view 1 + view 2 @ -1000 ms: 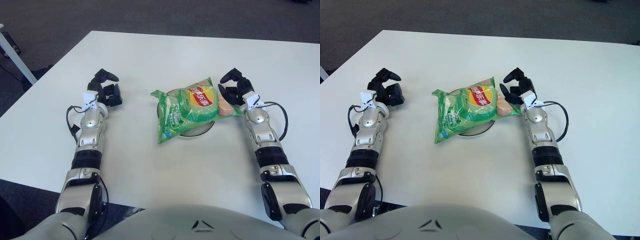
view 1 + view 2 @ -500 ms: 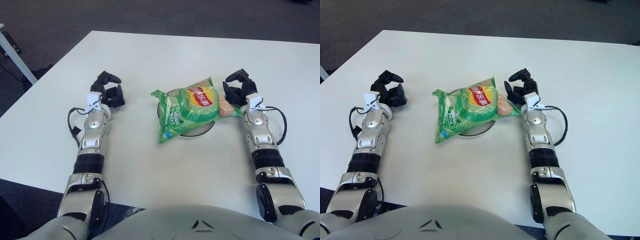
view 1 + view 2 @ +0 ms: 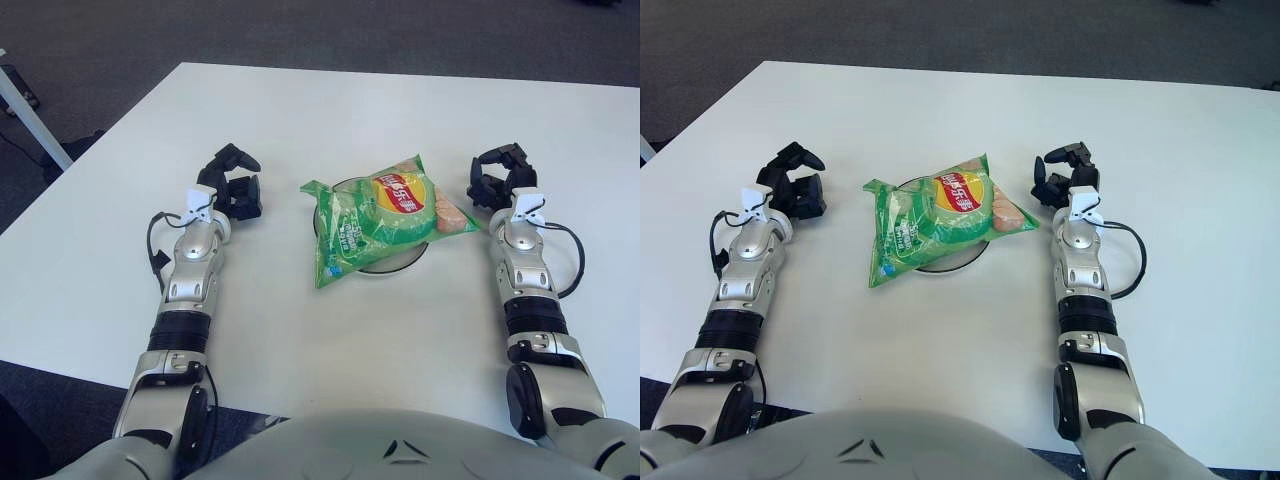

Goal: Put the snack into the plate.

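The snack [image 3: 385,213], a green crisp bag with a red and yellow logo, lies across the plate [image 3: 404,262] near the middle of the white table [image 3: 330,110]. The bag covers most of the plate, so only the rim shows at the near side and at the far left edge. One corner of the bag hangs past the plate toward the robot, and the opposite corner points to the right.

The right hand [image 3: 499,180] shows just to the right of the snack, close to that right corner but not touching it; a strip of bare table lies between them. Its fingers are loosely curled and apart, holding nothing.

The left hand [image 3: 233,185] shows to the left of the snack, farther from it than the right hand is, with clear table between. Its fingers are also relaxed and part curled, empty. Whether either hand touches the table cannot be told

Both forearms reach out from the near edge of the table, one on each side of the plate
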`<state>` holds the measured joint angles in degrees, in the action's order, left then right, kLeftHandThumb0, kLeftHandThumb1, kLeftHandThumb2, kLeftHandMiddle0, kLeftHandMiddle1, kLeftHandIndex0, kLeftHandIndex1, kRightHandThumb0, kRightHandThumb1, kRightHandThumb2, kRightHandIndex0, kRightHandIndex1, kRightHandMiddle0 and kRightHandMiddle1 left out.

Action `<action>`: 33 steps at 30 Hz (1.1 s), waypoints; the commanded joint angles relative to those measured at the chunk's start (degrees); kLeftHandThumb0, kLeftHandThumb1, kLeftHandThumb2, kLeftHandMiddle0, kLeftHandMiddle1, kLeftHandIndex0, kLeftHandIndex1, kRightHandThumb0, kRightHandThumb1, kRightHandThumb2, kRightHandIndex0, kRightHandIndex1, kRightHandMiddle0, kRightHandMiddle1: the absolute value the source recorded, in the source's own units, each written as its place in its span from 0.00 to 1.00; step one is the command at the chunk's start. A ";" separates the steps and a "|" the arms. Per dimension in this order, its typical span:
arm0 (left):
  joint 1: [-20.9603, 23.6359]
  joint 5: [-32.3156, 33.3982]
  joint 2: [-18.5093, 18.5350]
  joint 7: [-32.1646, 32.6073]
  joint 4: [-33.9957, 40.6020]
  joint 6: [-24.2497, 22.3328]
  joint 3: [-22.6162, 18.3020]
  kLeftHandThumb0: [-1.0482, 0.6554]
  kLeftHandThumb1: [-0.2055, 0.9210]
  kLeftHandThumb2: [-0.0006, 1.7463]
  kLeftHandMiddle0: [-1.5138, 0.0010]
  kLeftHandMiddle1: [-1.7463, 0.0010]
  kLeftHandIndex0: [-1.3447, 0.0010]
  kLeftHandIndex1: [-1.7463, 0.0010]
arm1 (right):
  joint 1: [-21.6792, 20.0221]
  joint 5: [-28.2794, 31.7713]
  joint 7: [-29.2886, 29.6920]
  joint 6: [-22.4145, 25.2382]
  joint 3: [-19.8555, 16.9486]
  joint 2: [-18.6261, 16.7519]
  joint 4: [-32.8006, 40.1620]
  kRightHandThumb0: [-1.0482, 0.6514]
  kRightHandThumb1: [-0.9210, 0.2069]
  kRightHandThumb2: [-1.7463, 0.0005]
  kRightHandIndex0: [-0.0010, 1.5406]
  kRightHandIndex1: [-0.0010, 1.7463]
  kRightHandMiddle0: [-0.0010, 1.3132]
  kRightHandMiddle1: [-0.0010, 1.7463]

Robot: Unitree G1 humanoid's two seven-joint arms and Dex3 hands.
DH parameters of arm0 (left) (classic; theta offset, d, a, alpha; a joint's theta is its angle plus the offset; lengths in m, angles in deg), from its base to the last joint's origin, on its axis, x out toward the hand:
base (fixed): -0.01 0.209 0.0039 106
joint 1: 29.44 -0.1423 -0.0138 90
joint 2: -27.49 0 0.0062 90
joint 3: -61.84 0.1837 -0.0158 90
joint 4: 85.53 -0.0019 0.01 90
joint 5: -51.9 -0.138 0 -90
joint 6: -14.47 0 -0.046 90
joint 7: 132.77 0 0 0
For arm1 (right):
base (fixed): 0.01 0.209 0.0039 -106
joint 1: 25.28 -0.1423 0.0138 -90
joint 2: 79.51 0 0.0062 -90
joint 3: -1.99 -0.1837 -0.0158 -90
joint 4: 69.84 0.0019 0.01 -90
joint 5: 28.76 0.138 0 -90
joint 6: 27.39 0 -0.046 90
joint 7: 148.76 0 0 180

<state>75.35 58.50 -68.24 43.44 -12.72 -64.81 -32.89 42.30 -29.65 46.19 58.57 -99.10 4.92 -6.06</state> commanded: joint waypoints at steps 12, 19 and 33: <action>-8.35 2.93 -4.83 -8.02 -7.54 6.99 1.85 0.34 0.50 0.73 0.16 0.00 0.57 0.00 | 1.40 4.13 4.25 3.44 -3.97 -4.65 -3.20 0.34 0.51 0.26 0.81 1.00 0.45 1.00; -8.26 2.83 -5.09 -8.76 -8.16 8.20 1.72 0.34 0.49 0.73 0.15 0.00 0.56 0.00 | 1.19 5.16 3.16 4.74 -5.07 -4.45 -2.78 0.33 0.55 0.24 0.84 1.00 0.48 1.00; -8.39 3.09 -5.20 -8.82 -7.68 7.48 1.63 0.34 0.48 0.74 0.14 0.00 0.56 0.00 | 1.68 4.29 -2.16 8.10 -3.37 -2.17 -1.48 0.33 0.55 0.23 0.85 1.00 0.48 1.00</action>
<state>76.05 60.85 -67.47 34.69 -15.63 -57.07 -32.84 40.80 -25.70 45.25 61.63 -103.31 3.79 -5.40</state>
